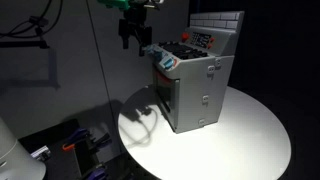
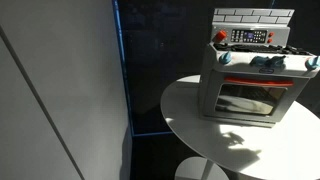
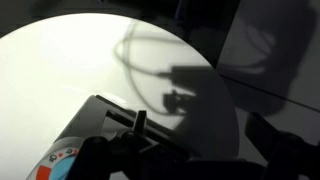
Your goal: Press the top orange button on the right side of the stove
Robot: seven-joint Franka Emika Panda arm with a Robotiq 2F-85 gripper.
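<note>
Tool [image 1: 131, 38] in the air beside the stove [image 1: 197, 88], seemingly apart from it

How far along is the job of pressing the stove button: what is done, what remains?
Done: nothing that shows yet. In hand: the gripper, jaws apart, hangs in the air beside the top of the stove, over the edge of the round table, touching nothing. Left: reach the orange button and press it; the button is too small to pick out here.
</note>
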